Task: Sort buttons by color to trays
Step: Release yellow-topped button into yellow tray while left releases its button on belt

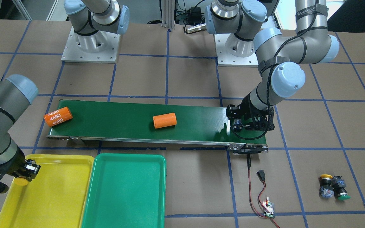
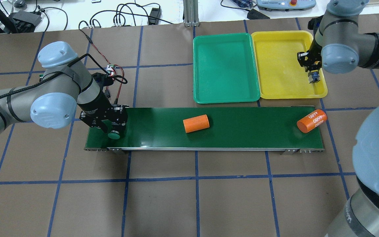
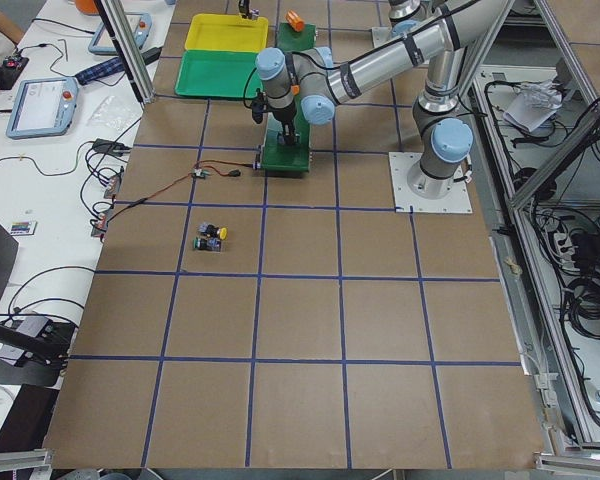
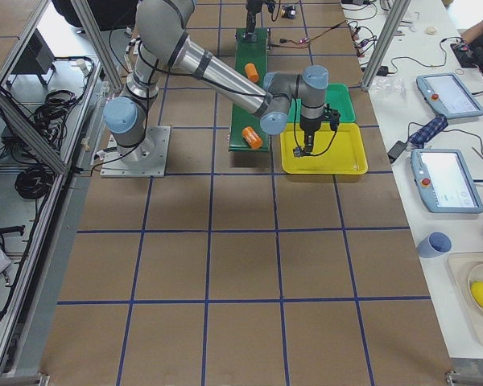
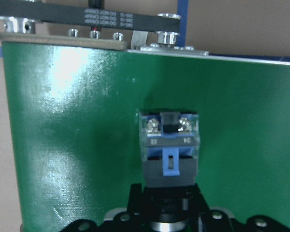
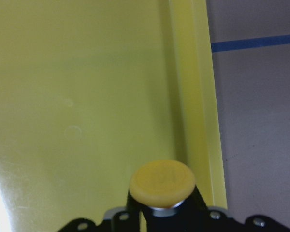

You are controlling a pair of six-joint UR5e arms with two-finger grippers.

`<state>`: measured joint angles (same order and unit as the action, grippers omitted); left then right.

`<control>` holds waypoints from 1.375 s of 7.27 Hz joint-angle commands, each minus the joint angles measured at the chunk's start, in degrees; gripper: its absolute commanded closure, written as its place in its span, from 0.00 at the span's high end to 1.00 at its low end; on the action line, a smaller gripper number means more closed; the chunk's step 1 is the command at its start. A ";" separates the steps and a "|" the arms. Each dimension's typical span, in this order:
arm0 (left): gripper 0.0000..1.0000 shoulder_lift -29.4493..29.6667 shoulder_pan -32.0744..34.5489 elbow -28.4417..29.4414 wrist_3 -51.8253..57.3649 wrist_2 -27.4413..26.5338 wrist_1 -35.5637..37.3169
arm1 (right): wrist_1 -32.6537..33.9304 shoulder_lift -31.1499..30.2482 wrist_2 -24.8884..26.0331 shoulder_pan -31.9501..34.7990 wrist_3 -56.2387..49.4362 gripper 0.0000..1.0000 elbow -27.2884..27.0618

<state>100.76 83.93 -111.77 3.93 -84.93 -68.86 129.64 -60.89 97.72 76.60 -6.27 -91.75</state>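
The right gripper (image 2: 313, 70) is closed on a yellow button (image 6: 162, 182), low over the yellow tray (image 2: 281, 59) and near its outer long rim. The left gripper (image 2: 112, 126) is opening around a green button (image 5: 169, 150) over the left end of the conveyor belt (image 2: 242, 131). Both look light and rigid, with smooth caps, so the flat-sided body probably gives the safest hold.

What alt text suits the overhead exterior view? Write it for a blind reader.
The left jaws are opening around a green button over the left end of the dark-green conveyor belt, while the right jaws hold a yellow button over the yellow tray. The green tray beside it is empty, and two orange cylinders lie on the belt.
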 commanded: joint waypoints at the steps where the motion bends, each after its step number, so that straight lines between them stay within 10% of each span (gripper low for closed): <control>1: 1.00 -0.04 -0.60 2.16 -0.33 0.20 -0.13 | 0.88 1.30 -0.25 -0.04 0.20 0.14 0.17; 3: 1.00 1.62 -4.36 12.75 0.63 -0.84 -8.86 | 0.88 1.48 -0.25 -0.04 0.20 0.20 0.17; 5: 1.00 7.83 -14.00 20.59 13.22 -6.35 -8.57 | 0.97 1.92 -0.08 -0.04 0.20 0.68 0.17; 10: 1.00 26.48 -24.42 36.71 21.20 -5.86 -7.96 | 2.46 2.18 -0.25 0.31 0.38 0.72 0.17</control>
<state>123.82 60.95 -76.89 24.77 -90.92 -77.12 132.10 -58.65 97.50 76.69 -6.10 -91.58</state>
